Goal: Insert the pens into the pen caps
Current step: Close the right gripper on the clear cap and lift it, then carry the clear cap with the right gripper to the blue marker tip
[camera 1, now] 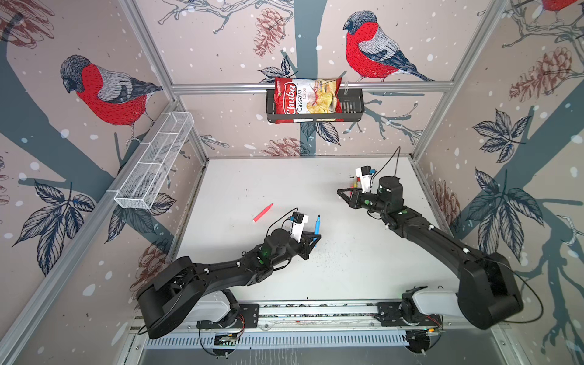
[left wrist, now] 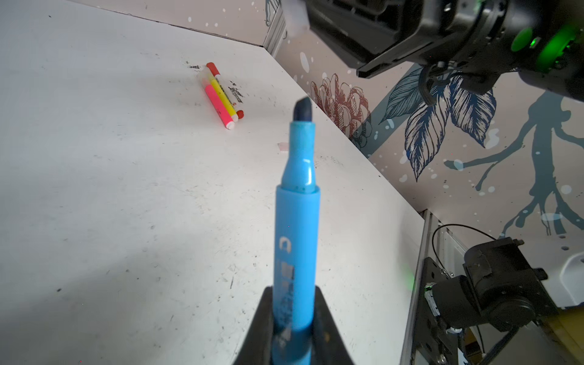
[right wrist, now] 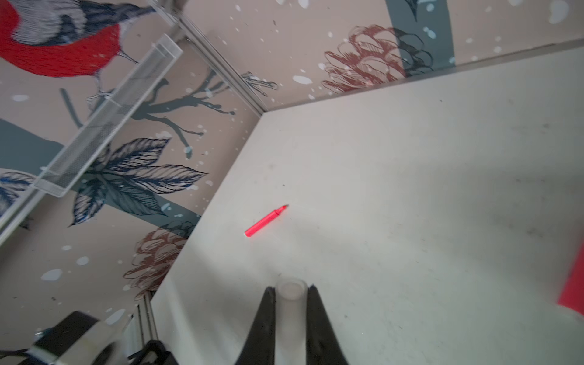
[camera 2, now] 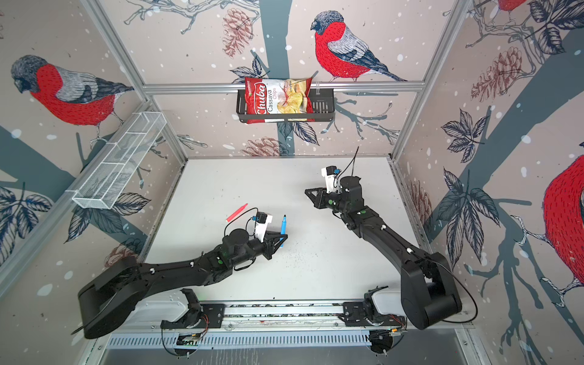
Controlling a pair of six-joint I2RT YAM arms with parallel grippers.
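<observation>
My left gripper (camera 1: 316,237) (left wrist: 292,295) is shut on the lower barrel of a blue pen (camera 1: 317,225) (camera 2: 283,225) (left wrist: 297,221). Its dark tip is bare and points away from the wrist. My right gripper (camera 1: 340,191) (right wrist: 291,289) hovers at the back right, shut on a translucent whitish pen cap (right wrist: 290,303) whose open mouth faces outward. A red pen (camera 1: 263,212) (right wrist: 266,220) lies uncapped on the table, left of centre. In the left wrist view a pink pen (left wrist: 218,106), a yellow pen (left wrist: 222,94) and a red-ended white pen (left wrist: 213,68) lie together beneath the right arm.
A small whitish cap (left wrist: 282,146) lies near the table's right edge. A black basket (camera 1: 350,109) with a chips bag (camera 1: 303,98) hangs on the back wall, and a white mesh basket (camera 1: 155,158) on the left wall. A blurred red shape (right wrist: 572,284) fills the right wrist view's edge.
</observation>
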